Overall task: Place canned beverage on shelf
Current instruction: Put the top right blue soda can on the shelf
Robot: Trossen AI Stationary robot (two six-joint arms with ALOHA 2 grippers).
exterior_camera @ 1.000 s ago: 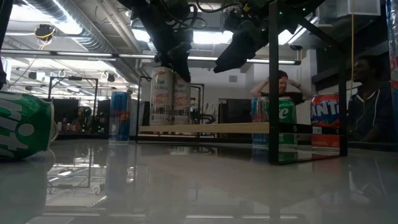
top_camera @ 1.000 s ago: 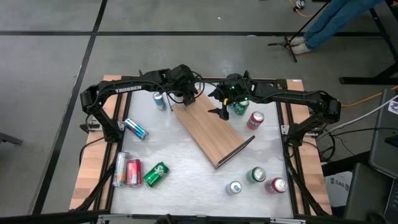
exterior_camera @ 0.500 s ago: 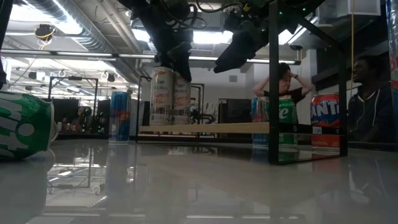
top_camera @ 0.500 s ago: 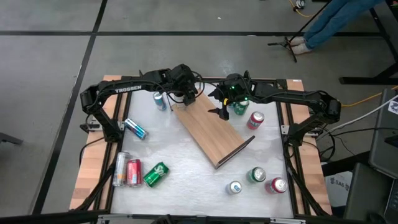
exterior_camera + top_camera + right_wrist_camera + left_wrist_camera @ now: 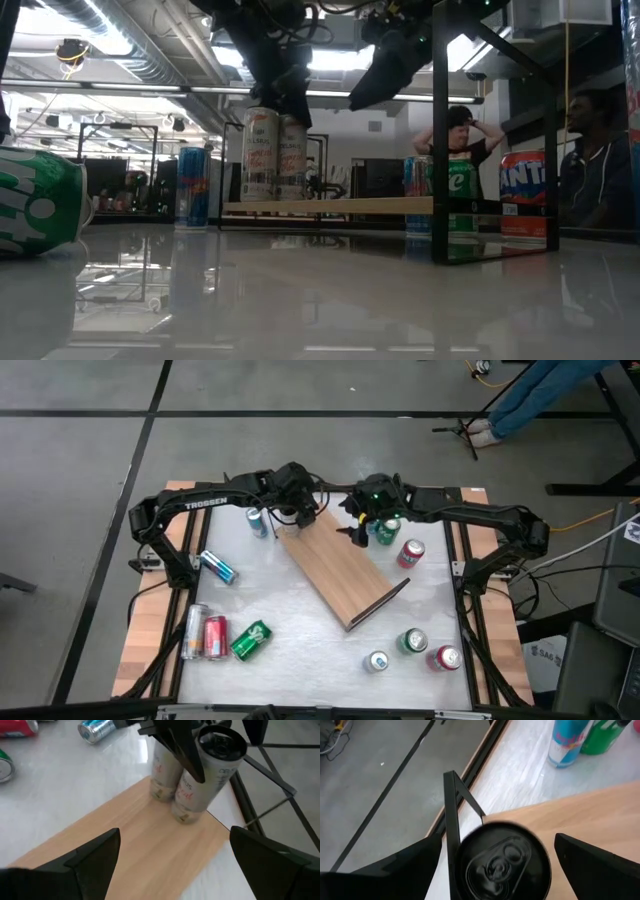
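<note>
left claw (image 5: pixel 495 857) open astride a pale can (image 5: pixel 200 775) standing at the shelf (image 5: pixel 340 575) end by the surface's far edge. risk: a finger clips it on lifting, toppling it off the corner. right claw (image 5: pixel 172 855) open, hovering near.

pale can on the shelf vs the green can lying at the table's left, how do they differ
The pale can stands upright on the shelf, between the open fingers of the left gripper; the green can lies on its side on the white tabletop, far from either gripper. One is whitish with red lettering, the other green. Both are beverage cans.
</note>
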